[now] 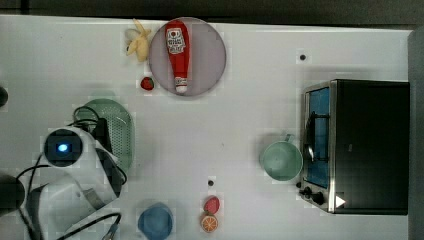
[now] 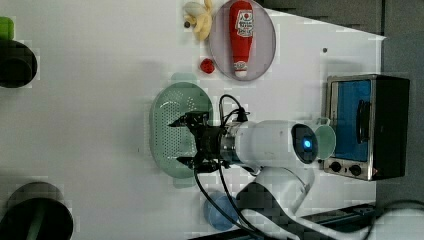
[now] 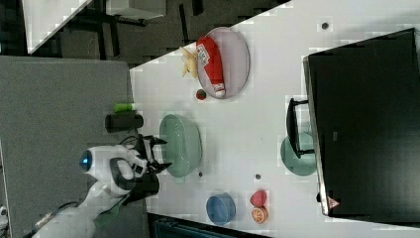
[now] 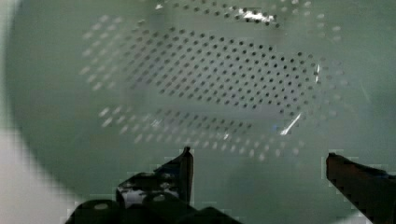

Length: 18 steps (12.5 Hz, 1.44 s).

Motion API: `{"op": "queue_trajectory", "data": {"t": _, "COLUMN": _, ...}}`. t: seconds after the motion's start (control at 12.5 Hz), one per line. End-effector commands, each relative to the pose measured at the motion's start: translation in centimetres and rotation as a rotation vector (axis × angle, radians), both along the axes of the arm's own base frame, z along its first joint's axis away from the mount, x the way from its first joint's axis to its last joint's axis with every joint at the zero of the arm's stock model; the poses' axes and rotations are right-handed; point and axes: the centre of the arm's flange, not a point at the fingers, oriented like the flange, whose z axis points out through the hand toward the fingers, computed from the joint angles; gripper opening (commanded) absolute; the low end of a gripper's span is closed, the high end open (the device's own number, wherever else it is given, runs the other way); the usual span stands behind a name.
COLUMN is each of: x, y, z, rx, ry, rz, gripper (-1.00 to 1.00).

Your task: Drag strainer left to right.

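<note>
A white table (image 1: 250, 110) seen from overhead. A pale green oval strainer (image 1: 120, 131) sits near the top view's left edge, partly covered by a white robot arm (image 1: 70, 155). In the left view, the arm's black gripper (image 2: 183, 141) hangs over the strainer's bowl with its two fingers spread wide apart, nothing between them. The wrist view looks straight into the perforated bowl, with one fingertip (image 4: 186, 161) at each side; whether the tips touch the plastic is hard to tell.

On the top view's right stands a toaster oven (image 1: 360, 145) with a round green cup (image 1: 282, 160) just beside its door, well apart from the strainer. Near the far edge, a red ketchup bottle (image 1: 178, 52) lies on a grey plate (image 1: 212, 55), with a banana (image 1: 139, 41) and a strawberry (image 1: 147, 83) beside the plate. Along the near edge sit a blue bowl (image 1: 155, 221) and two small toy fruits (image 1: 210, 214).
</note>
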Motion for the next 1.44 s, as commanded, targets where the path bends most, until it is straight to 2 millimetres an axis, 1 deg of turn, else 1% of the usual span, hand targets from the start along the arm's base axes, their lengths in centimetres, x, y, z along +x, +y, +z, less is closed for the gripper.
{"op": "queue_trajectory", "data": {"t": 0.08, "x": 1.2, "y": -2.3, "z": -3.1, "rx": -0.012, "ry": 0.015, "rz": -0.106, "gripper": 1.00}}
{"op": "queue_trajectory", "data": {"t": 0.32, "x": 1.6, "y": -3.0, "z": -5.8, "rx": -0.020, "ry": -0.004, "rz": -0.128, "gripper": 1.00}}
{"op": "queue_trajectory", "data": {"t": 0.48, "x": 1.5, "y": -3.3, "z": -6.4, "rx": -0.037, "ry": -0.013, "rz": -0.124, "gripper": 1.00}}
{"op": "queue_trajectory", "data": {"t": 0.56, "x": 1.4, "y": -3.7, "z": -6.7, "rx": -0.049, "ry": -0.008, "rz": -0.126, "gripper": 1.00}}
{"op": "queue_trajectory", "data": {"t": 0.64, "x": 1.7, "y": -4.2, "z": -6.8, "rx": -0.054, "ry": -0.013, "rz": -0.135, "gripper": 1.00}}
{"op": "queue_trajectory", "data": {"t": 1.12, "x": 3.7, "y": -9.1, "z": -7.4, "rx": -0.104, "ry": -0.022, "rz": -0.206, "gripper": 1.00}}
{"op": "queue_trajectory", "data": {"t": 1.44, "x": 4.8, "y": -12.4, "z": -7.1, "rx": -0.133, "ry": -0.036, "rz": -0.248, "gripper": 1.00}}
